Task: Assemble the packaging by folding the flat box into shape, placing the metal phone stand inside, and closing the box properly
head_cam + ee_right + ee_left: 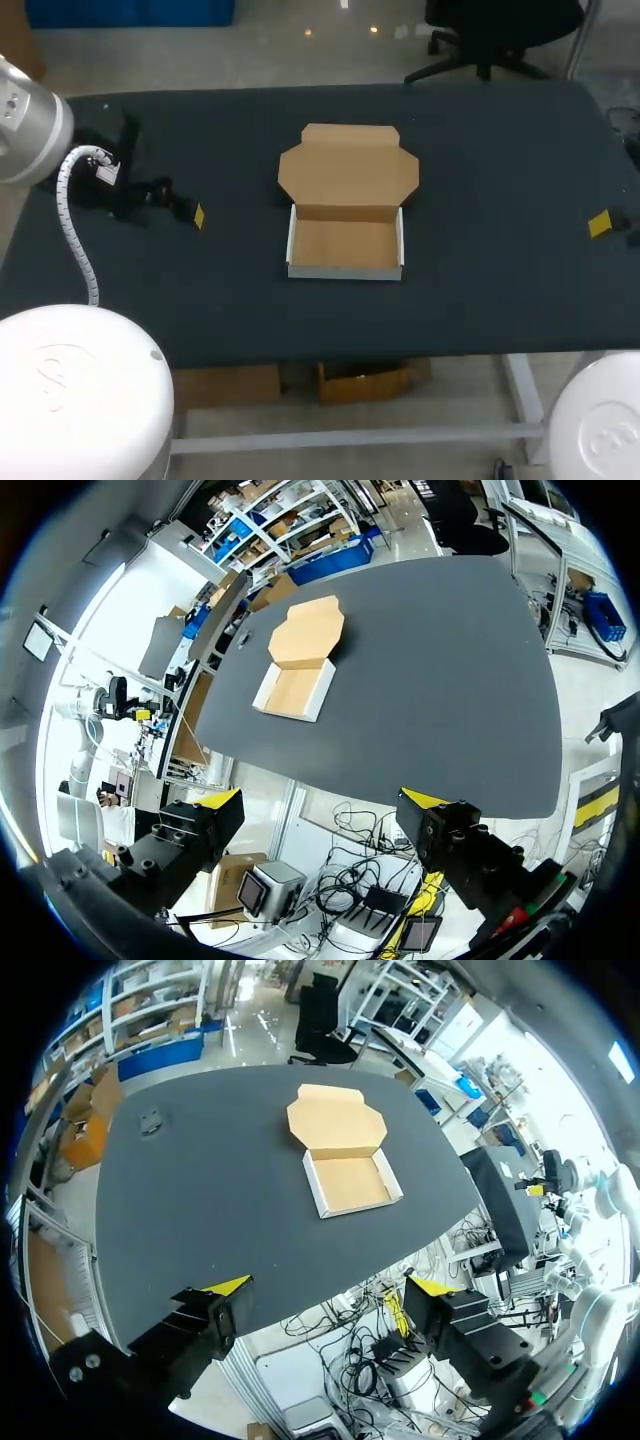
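The cardboard box [345, 245] stands folded into a shallow tray in the middle of the table, its lid [348, 170] lying open and flat behind it. It shows the same way in both wrist views, box [350, 1182] and box [295, 690], and the tray is empty. A small dark object [150, 1120], apparently the metal phone stand [243, 638], lies near the table's far left corner. My left gripper [197, 216] hangs open at the left, well away from the box, with nothing between its fingers [330, 1285]. My right gripper [598, 224] hangs open at the right edge, also holding nothing [322, 798].
The dark table top [500, 180] is bare around the box on all sides. Its front edge [400, 355] runs just below the box, and both grippers hang high near the table's side edges.
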`<state>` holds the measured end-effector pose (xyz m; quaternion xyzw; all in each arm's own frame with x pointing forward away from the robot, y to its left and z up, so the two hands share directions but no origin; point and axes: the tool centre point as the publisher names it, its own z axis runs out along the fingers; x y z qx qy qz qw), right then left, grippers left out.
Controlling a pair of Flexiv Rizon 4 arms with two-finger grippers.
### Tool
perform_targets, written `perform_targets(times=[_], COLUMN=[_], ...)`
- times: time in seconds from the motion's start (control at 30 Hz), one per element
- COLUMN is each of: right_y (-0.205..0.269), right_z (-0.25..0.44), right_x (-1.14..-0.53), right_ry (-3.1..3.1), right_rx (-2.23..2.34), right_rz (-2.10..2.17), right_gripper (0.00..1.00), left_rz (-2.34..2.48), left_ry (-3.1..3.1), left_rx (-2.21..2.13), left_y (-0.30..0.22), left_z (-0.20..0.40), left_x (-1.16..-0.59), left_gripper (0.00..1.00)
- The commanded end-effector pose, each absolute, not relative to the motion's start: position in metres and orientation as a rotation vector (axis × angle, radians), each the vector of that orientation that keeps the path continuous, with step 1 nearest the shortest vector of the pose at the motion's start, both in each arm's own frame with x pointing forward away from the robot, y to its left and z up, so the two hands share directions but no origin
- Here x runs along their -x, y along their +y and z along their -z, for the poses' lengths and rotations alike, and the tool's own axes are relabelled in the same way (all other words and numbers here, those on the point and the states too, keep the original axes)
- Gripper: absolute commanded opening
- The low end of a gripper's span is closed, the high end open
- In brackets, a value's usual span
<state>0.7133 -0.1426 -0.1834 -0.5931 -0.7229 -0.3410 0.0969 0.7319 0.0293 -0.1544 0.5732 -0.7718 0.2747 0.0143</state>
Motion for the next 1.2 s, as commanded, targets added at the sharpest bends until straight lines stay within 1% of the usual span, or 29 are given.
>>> perform_targets(times=[0.03,0.57,0.77,1.2], right_y=[-0.143,-0.143,-0.143,-0.143], right_z=[0.182,0.182,0.182,0.182], right_x=[-0.713,-0.713,-0.713,-0.713], right_ry=[-2.140,-2.140,-2.140,-2.140], right_rx=[1.753,1.753,1.753,1.753], right_rz=[1.008,1.008,1.008,1.008], right_gripper=[1.00,1.00,1.00,1.00], left_rz=[-0.831,-0.678,-0.608,-0.412], left_ry=[-2.392,-2.331,-2.238,-2.075], left_rx=[-1.793,-1.954,-2.028,-2.204], left_y=[0.026,0.030,0.045,0.065], left_z=[0.161,0.190,0.207,0.253], left_x=[-0.744,-0.782,-0.806,-0.839], left_gripper=[1.00,1.00,1.00,1.00])
